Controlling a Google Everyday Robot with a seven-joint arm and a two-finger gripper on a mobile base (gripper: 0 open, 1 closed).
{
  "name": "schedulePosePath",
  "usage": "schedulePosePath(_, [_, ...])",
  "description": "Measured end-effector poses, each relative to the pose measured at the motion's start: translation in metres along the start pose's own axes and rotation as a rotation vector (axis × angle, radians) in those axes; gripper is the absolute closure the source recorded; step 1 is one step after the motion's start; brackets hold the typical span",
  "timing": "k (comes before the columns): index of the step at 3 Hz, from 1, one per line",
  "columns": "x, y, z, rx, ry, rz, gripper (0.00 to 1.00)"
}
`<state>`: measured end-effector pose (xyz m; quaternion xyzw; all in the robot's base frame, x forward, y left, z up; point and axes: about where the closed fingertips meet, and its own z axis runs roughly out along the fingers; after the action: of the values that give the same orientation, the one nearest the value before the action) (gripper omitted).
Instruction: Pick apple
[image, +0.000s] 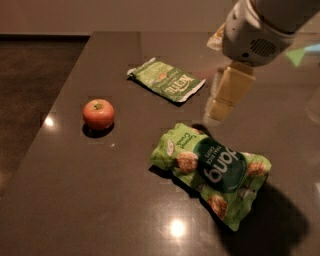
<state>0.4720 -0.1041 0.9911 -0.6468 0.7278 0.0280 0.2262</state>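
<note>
The apple (98, 113) is small, round and red-orange with a yellowish top and a short dark stem. It sits on the dark table (100, 200) at the left. My gripper (218, 111) hangs from the white arm at the upper right, above the table between the two green bags. It is well to the right of the apple and holds nothing that I can see.
A flat green snack bag (167, 80) lies behind the apple, toward the table's middle. A larger puffed green snack bag (215, 170) lies at the front right, just below the gripper. The table's left edge runs close to the apple; dark floor lies beyond it.
</note>
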Motion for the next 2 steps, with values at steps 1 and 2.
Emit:
schedulePosePath(1, [-0.044,-0.003,0.021,0.001,-0.053,-0.012,0.00])
schedulePosePath(2, [-0.084,0.001,0.047,-0.007,-0.087,-0.023,0.00])
